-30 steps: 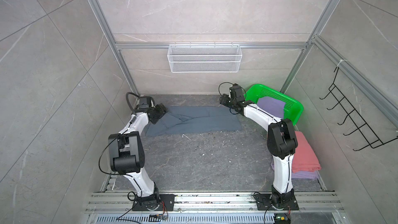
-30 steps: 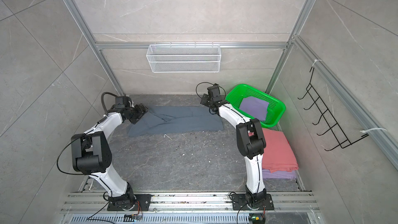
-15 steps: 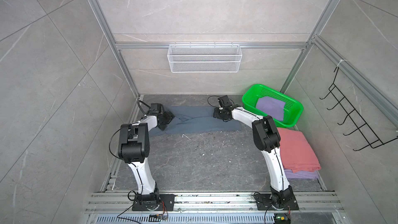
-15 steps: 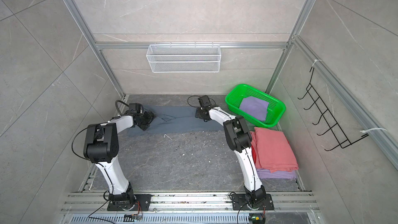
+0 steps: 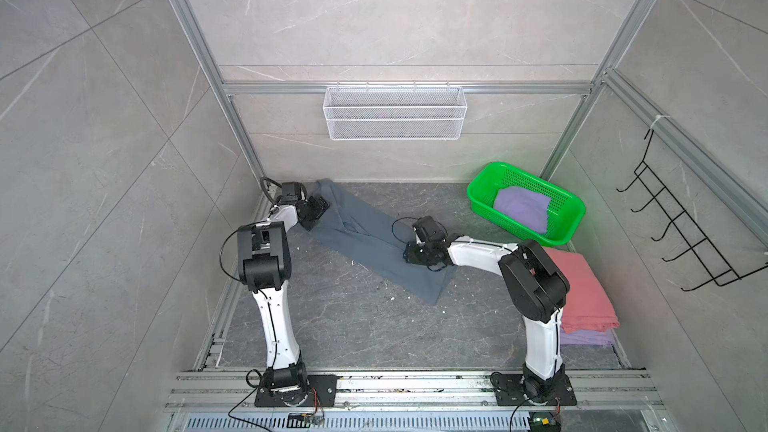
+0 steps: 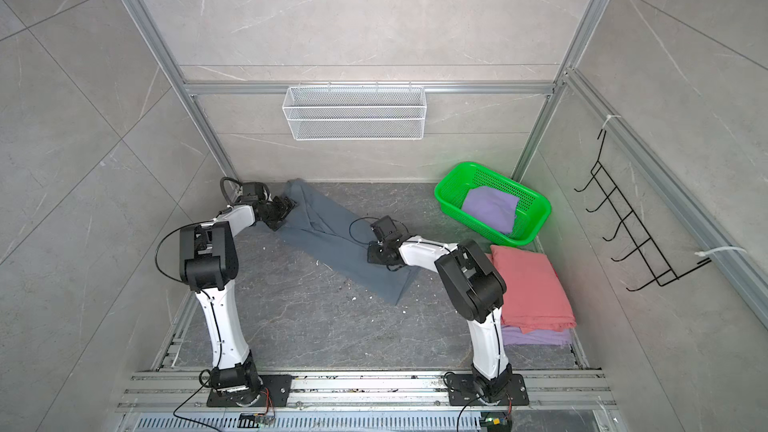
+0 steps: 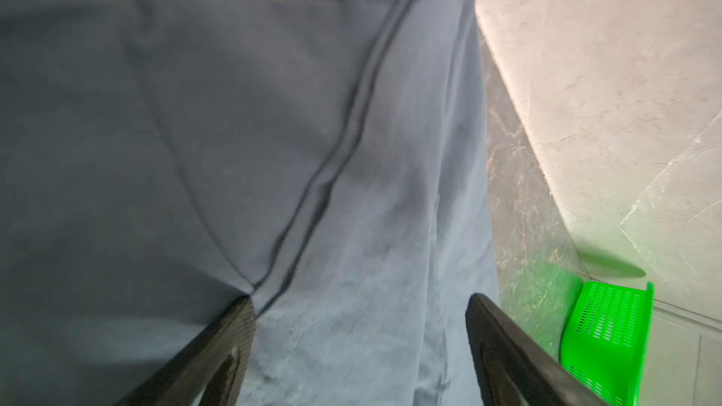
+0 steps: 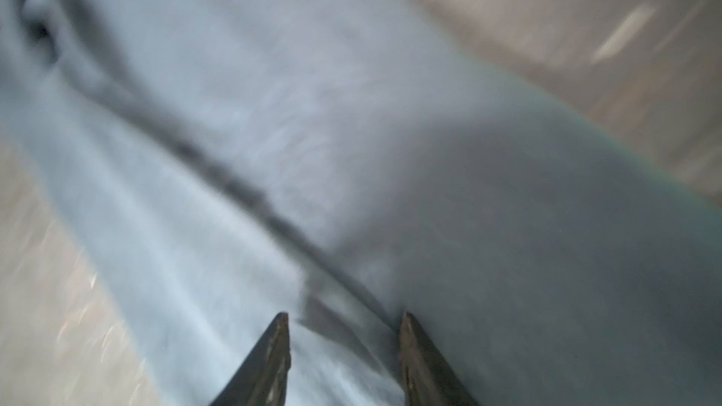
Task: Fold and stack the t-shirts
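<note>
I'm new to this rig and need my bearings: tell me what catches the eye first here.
The slate blue-grey t-shirt stands out, stretched diagonally from the far left corner, with the left gripper at its far end and the right gripper on its nearer half. Next comes the bright green basket at the far right holding a lavender shirt, and nearer, a folded salmon-pink shirt stacked on another lavender one.
</note>
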Tool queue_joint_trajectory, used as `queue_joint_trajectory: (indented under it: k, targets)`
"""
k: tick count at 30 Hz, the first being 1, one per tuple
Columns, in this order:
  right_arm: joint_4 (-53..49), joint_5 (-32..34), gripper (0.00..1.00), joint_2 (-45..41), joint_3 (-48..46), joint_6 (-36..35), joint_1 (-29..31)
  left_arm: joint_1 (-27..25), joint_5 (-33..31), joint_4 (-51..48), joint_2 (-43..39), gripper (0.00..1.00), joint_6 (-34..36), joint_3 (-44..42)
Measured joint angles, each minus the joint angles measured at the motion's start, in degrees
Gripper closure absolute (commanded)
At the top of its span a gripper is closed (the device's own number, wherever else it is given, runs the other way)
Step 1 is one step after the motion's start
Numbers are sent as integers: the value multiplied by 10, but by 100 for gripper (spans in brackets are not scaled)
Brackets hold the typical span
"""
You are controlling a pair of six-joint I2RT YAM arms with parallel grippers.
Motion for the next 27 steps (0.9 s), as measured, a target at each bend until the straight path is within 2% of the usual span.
queue_joint_trajectory:
  k: [6, 11, 15, 18, 23, 27]
  targets:
    - [28, -13, 50, -37, -52, 84, 129, -48, 35, -31, 75, 12, 16, 123]
    - [-17, -3, 48, -77, -64, 99, 168, -96, 62, -43, 105, 12, 19, 177]
    - [-53, 31, 46, -121, -62, 82, 160, -114, 71, -42, 88, 12, 37, 156]
    - [-59, 50, 43, -139, -61, 67, 158, -115, 65, -50, 43, 12, 55, 104]
    - [-56, 64, 43, -139, -63, 54, 158, -122, 39, -55, -33, 12, 61, 30]
    - [-38, 62, 44, -121, -63, 54, 159, -136, 23, -53, -41, 12, 61, 13]
